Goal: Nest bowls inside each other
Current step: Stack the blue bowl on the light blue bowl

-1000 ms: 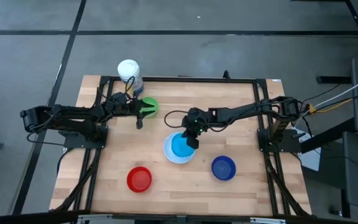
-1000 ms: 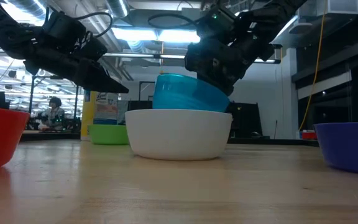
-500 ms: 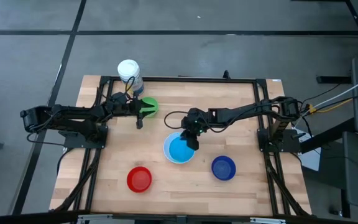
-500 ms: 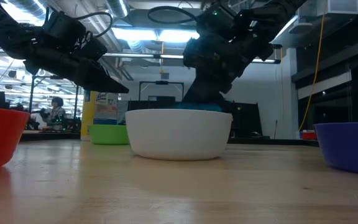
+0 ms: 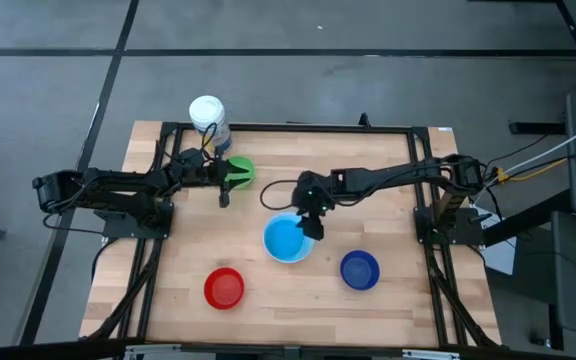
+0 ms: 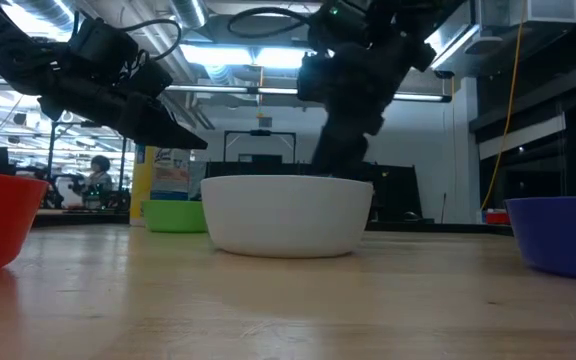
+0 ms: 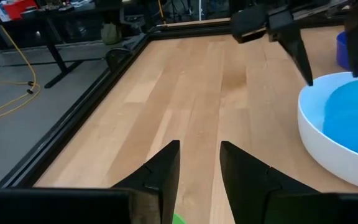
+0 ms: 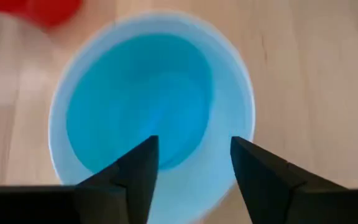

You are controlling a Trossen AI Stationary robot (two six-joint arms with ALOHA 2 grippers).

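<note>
The white bowl (image 5: pixel 288 240) stands mid-table with the light blue bowl (image 5: pixel 287 238) nested inside it, resting on its inside. My right gripper (image 5: pixel 313 224) hangs open just above the bowls' far right rim; in its wrist view its fingers (image 8: pixel 191 163) straddle bare air over the light blue bowl (image 8: pixel 142 99). My left gripper (image 5: pixel 226 192) waits open beside the green bowl (image 5: pixel 241 170) at the far left. The red bowl (image 5: pixel 224 288) and the dark blue bowl (image 5: pixel 359 269) stand near the front edge.
A white-lidded canister (image 5: pixel 209 118) stands at the table's far left corner, behind the green bowl. Bare wood lies between the white bowl and the red and dark blue bowls. A black frame (image 5: pixel 288 128) runs along the table's edges.
My right gripper has opened and let go of the light blue bowl. The bowl was held tilted above the white bowl's rim and has dropped down into the white bowl. The gripper has then risen a little and tipped.
</note>
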